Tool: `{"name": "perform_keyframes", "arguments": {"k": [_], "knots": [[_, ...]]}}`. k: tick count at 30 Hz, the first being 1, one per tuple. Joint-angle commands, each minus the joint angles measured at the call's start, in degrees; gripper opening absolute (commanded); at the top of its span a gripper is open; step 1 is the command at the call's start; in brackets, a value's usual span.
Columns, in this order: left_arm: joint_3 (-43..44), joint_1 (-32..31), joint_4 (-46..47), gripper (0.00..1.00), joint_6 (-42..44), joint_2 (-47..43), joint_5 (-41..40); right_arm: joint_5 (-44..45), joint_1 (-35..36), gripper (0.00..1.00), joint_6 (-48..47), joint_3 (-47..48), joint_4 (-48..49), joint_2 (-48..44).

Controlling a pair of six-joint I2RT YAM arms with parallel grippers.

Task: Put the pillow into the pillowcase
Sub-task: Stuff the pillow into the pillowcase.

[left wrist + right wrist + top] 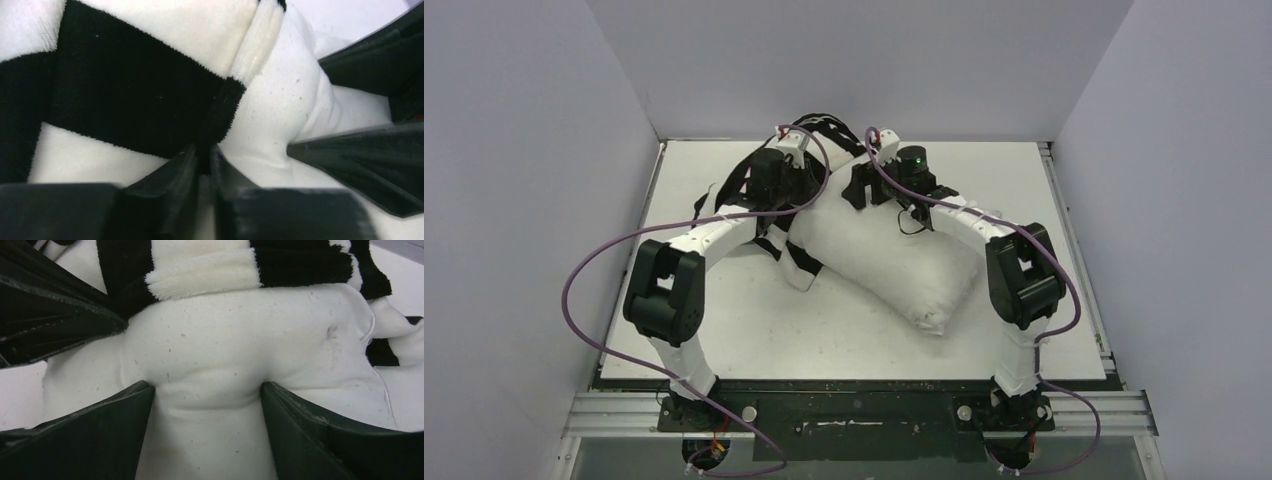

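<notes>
From the top camera you see the large plump off-white cushion, the pillow (894, 265), lying slantwise on the white table (754, 330). Its far end sits right at both of your grippers, and its near end points back toward the right arm's base. The thin black-and-white striped fabric sleeve, the pillowcase (792, 258), is bunched around that far end, trailing to the left of and beyond your left gripper (809, 192). Your right gripper (861, 192) sits just beside the left one, on the pillow's far edge.

In your left wrist view the two fingers (175, 175) stand almost together, clenched on a black band of the pillowcase's thick hem. Striped plush fills the space above and to the left of them. The bare pillow lies just to the right of your fingers, tucked under the hem. Further right, the other gripper's dark fingers (360, 165) press into the pillow.

In your right wrist view the fingers (100, 435) stand wide apart yet dig into the pillow on both sides. They are grasping a plump bulge of its speckled off-white fabric, which creases at each fingertip. The pillowcase's striped hem runs across just beyond that bulge, lying on the pillow. The left gripper's dark finger (50, 315) shows at the upper left.
</notes>
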Motion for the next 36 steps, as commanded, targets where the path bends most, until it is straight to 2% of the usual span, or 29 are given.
{"name": "perform_keyframes", "arguments": {"k": [1, 3, 5, 8, 11, 13, 16, 19, 22, 23, 26, 28, 30, 32, 36], "knots": [[2.9, -0.7, 3.8, 0.0, -0.7, -1.7, 1.3, -5.7, 1.8, 0.63, 4.7, 2.6, 6.3, 5.2], [3.6, -2.4, 3.0, 0.0, -1.6, -3.8, 1.2, -5.3, 1.9, 0.25, 12.2, 0.1, 14.4, 6.0], [4.1, -4.6, 1.5, 0.0, -3.8, -6.1, 0.1, -3.5, 1.5, 0.0, 22.0, -4.3, 25.8, 6.1], [-3.3, -7.5, 10.3, 0.0, -12.6, -10.0, 1.6, 3.1, 1.5, 0.0, 33.5, -8.5, 37.9, 6.3], [-9.8, -10.5, 18.3, 0.0, -21.0, -10.5, 5.8, 14.9, 3.7, 0.0, 35.3, -10.2, 39.3, 4.7], [-12.0, -13.0, 20.5, 0.0, -22.9, -11.0, 6.3, 21.8, 4.4, 0.0, 36.8, -11.7, 39.7, 3.3], [-16.0, -15.5, 21.8, 0.0, -22.0, -10.7, 2.3, 30.2, 4.0, 0.0, 41.1, -15.1, 42.6, 1.9], [-18.9, -12.6, 24.6, 0.0, -23.8, -6.9, 1.5, 32.6, 4.1, 0.0, 42.5, -15.0, 42.9, 2.4], [-18.5, -9.2, 27.2, 0.0, -25.4, -4.5, 2.6, 28.5, 4.1, 0.0, 41.4, -14.6, 43.5, 3.1], [-16.9, -8.2, 24.9, 0.0, -24.7, -4.4, 2.6, 26.4, 4.1, 0.05, 39.9, -14.5, 42.9, 2.7], [-12.3, -6.1, 15.8, 0.22, -20.2, -7.2, 1.9, 20.2, 4.0, 0.25, 34.2, -16.1, 39.9, -1.4], [-9.9, -5.4, 7.2, 0.36, -15.7, -11.9, -2.1, 16.4, 3.6, 0.4, 29.8, -17.6, 38.0, -5.1], [-8.6, -4.5, 2.2, 0.42, -12.8, -15.3, -6.0, 12.7, 3.2, 0.53, 24.8, -17.5, 33.7, -8.8], [-8.9, -2.1, -2.0, 0.46, -12.4, -19.6, -7.2, 9.5, 3.3, 0.62, 19.5, -17.3, 30.3, -11.9], [-13.8, 2.2, -5.4, 0.47, -14.6, -26.0, -6.5, 5.4, 5.3, 0.74, 7.6, -14.1, 19.1, -15.5]]}}
